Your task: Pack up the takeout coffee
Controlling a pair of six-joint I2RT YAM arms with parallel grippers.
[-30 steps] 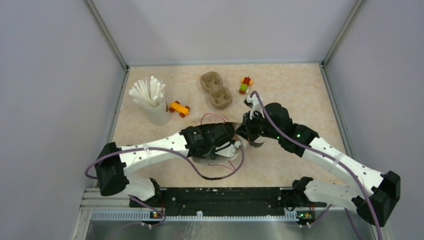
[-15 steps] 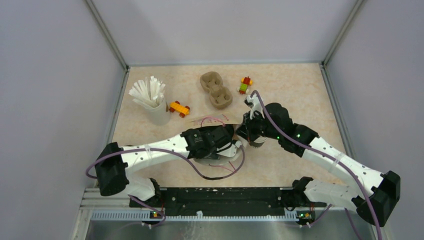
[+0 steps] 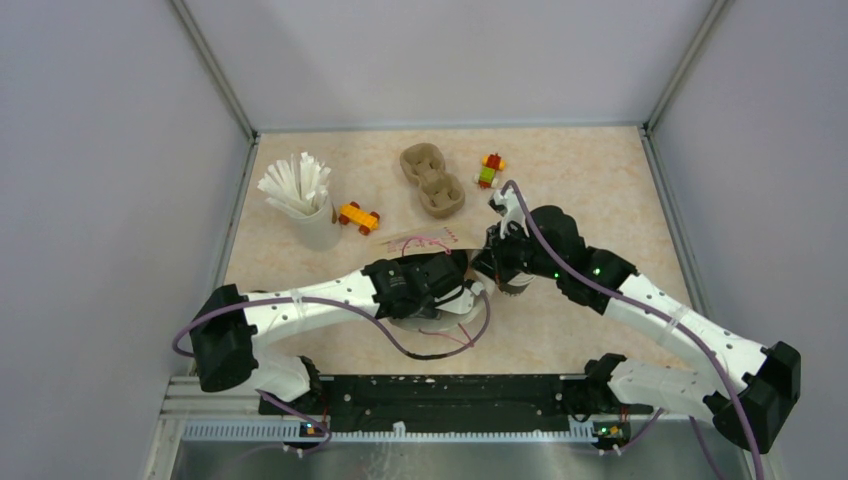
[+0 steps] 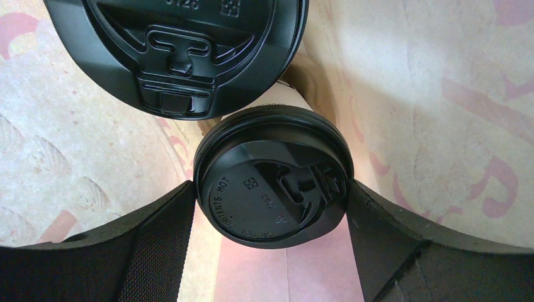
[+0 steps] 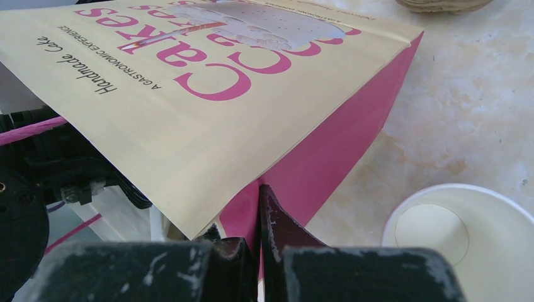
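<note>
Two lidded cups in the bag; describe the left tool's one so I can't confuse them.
Inside the cream paper bag, find the left tool. Its cup sits between the fingers, whole black lid showing; the other lid is cut off above it.

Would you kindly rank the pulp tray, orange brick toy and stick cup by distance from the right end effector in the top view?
From the right end effector:
1. Pulp tray, beyond it.
2. Orange brick toy, left.
3. Stick cup, far left.

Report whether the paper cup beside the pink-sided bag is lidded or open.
Open: the paper cup shows a bare white rim and its inside bottom, with no lid, upright beside the bag.
</note>
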